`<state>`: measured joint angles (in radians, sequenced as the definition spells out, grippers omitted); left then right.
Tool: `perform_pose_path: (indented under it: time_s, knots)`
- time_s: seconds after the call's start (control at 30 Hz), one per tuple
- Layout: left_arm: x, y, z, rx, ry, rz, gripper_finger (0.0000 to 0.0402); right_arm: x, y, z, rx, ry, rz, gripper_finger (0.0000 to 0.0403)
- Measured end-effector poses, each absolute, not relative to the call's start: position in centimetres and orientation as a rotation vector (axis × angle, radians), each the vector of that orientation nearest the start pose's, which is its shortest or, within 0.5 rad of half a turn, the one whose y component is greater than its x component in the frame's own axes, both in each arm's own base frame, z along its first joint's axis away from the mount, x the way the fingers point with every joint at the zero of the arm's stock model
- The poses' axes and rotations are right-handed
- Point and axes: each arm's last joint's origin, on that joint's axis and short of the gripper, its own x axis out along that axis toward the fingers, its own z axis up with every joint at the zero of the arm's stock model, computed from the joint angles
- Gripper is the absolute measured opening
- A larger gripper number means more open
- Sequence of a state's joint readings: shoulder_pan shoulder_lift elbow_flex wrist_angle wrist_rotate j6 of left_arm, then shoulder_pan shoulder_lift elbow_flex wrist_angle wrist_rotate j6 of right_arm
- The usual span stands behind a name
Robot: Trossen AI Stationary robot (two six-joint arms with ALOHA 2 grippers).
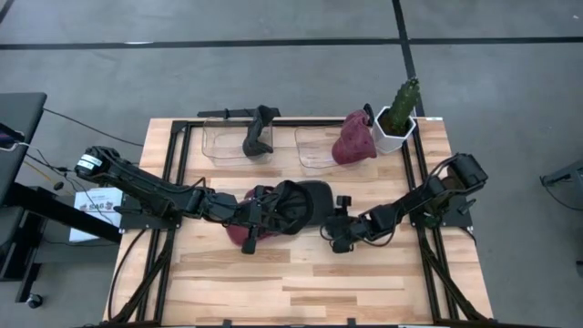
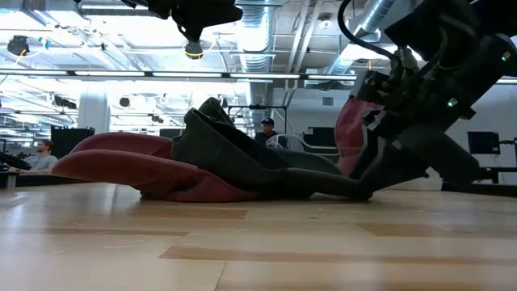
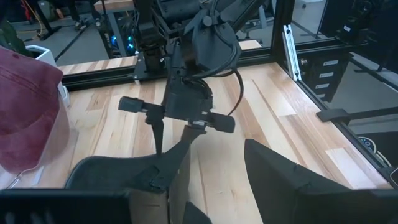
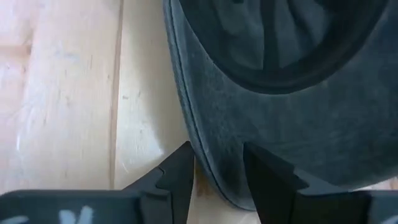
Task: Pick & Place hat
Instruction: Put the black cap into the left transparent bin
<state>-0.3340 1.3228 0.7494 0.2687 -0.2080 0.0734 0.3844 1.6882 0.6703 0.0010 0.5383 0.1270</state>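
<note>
A black cap (image 1: pixel 305 202) lies at the table's middle, its crown partly resting on a maroon cap (image 1: pixel 239 233) just to its left. In the low view the black cap (image 2: pixel 242 153) rises to a peak over the maroon cap (image 2: pixel 121 166). My right gripper (image 1: pixel 335 228) is at the black cap's right side, closing on its brim. My left gripper (image 1: pixel 264 214) is at the cap's left side, open. My right gripper (image 4: pixel 217 168) is closing on the black cap's brim at its outer edge (image 4: pixel 217 143), with one finger (image 4: pixel 177 177) on the table side of the brim and the other on its upper side. It comes low from the table's right. The brim end lies at table height (image 2: pixel 355 190). Whether my left gripper has cap cloth on either finger, I cannot tell.
Two clear bins sit along the far edge: the left bin (image 1: pixel 223 146) holds a dark hat (image 1: pixel 260 132), the right bin (image 1: pixel 310 150) a maroon hat (image 1: pixel 353 138). A cactus in a white pot (image 1: pixel 398 114) stands at the far right corner. Bare wood (image 1: pixel 301 282) lies toward the near edge.
</note>
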Motion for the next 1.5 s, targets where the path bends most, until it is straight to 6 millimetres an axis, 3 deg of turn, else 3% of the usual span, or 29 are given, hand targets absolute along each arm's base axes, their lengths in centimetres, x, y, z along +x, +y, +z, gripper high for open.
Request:
perform_pose_path:
  time_s: [0.2, 0.37, 0.53, 0.77, 0.97, 1.27, 1.5]
  knots:
    - [27.1, -8.8, 24.8, 0.154, 0.289, -0.136, 0.0149, 26.6, 8.8, 11.0, -0.354, 0.888, -0.239, 0.0103]
    - [27.1, -8.8, 24.8, 0.154, 0.289, -0.136, 0.0149, 26.7, 8.8, 11.2, -0.334, 0.871, -0.251, 0.0017]
    - [27.1, -8.8, 24.8, 0.154, 0.289, -0.136, 0.0149, 27.4, 9.3, 12.1, -0.3, 0.833, -0.283, 0.001]
    - [27.1, -8.8, 24.8, 0.154, 0.288, -0.136, 0.0149, 27.6, 10.2, 16.3, -0.309, 0.753, -0.328, 0.0004]
    - [27.1, -8.8, 24.8, 0.154, 0.288, -0.136, 0.0149, 25.6, 10.5, 20.8, -0.297, 0.593, -0.432, 0.0003]
    - [27.2, -8.8, 24.9, 0.152, 0.283, -0.135, 0.0149, 20.7, 9.7, 27.3, -0.282, 0.297, -0.728, 0.0001]
    - [27.2, -8.8, 24.9, 0.152, 0.281, -0.135, 0.0149, 16.8, 8.6, 31.0, -0.251, 0.127, -0.941, 0.0002]
